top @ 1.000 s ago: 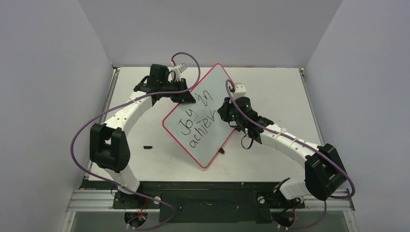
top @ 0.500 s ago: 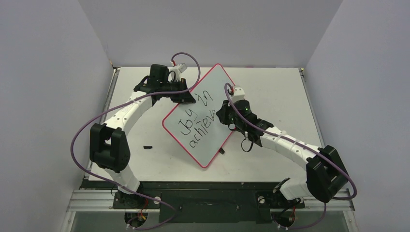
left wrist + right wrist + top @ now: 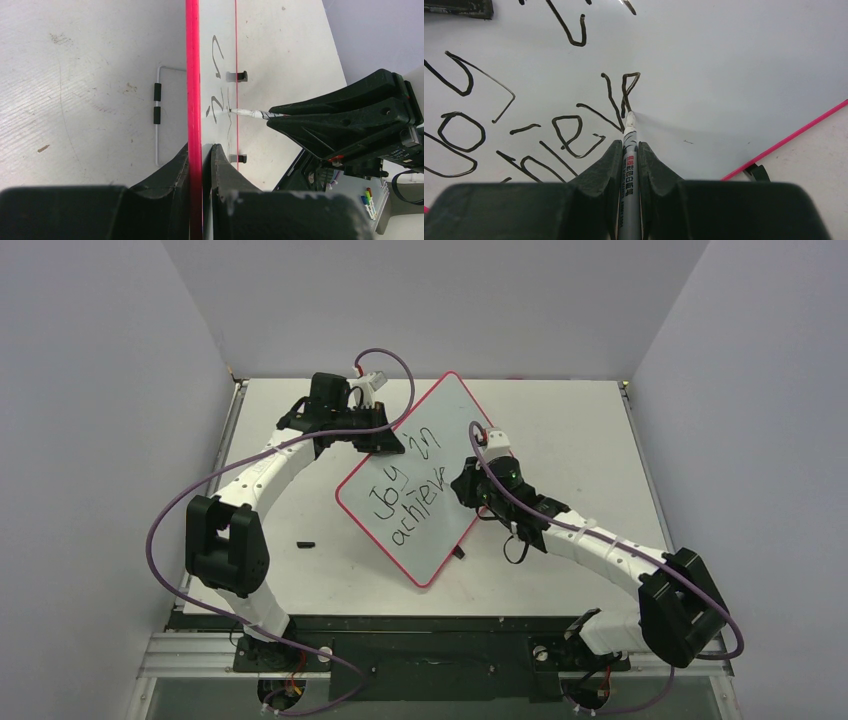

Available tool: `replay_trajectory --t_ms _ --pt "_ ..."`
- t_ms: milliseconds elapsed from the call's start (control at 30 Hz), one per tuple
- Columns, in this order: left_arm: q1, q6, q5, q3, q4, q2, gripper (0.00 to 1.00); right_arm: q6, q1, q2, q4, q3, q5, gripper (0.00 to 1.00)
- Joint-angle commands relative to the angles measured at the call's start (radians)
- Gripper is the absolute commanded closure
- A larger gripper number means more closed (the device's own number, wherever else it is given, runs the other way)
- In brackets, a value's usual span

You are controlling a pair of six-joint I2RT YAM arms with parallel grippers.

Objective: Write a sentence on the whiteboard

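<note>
The whiteboard [image 3: 440,430], pale with a thin red rim, stands tilted at the table's middle. My left gripper [image 3: 378,440] is shut on its upper left edge; the left wrist view shows the red rim [image 3: 193,75] pinched between the fingers [image 3: 172,167]. My right gripper [image 3: 468,490] is shut on a silver marker [image 3: 629,165], its tip touching the board at the end of the second line. The sentence [image 3: 405,495] reads "Joy in" over "achieve"; the last letters show in the right wrist view [image 3: 619,97].
A wire stand's small black sleeves show on the table left of the board. A black clip [image 3: 459,553] sits at the board's lower right edge. The wire stand [image 3: 158,115] props the board from behind. Grey walls enclose three sides.
My right gripper has moved the marker a little right and down along the second line, adding strokes after "achiev". The left arm and the board have stayed still.
</note>
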Motion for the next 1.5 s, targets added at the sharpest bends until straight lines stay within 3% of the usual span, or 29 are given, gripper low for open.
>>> replay_trajectory --t_ms 0,367,667,1467 --pt "-0.058 0.162 -0.121 -0.001 0.008 0.018 1.00 -0.003 0.006 0.003 -0.017 0.011 0.043 1.00" --pt "-0.058 0.167 -0.126 -0.001 0.004 0.013 1.00 -0.038 -0.024 0.065 -0.074 0.161 0.062 1.00" --pt "-0.058 0.168 -0.127 0.000 0.004 0.010 1.00 -0.045 -0.023 -0.012 -0.120 0.168 0.077 1.00" --pt "-0.058 0.167 -0.120 -0.001 0.004 0.012 1.00 -0.036 -0.049 0.122 -0.075 0.231 0.058 1.00"
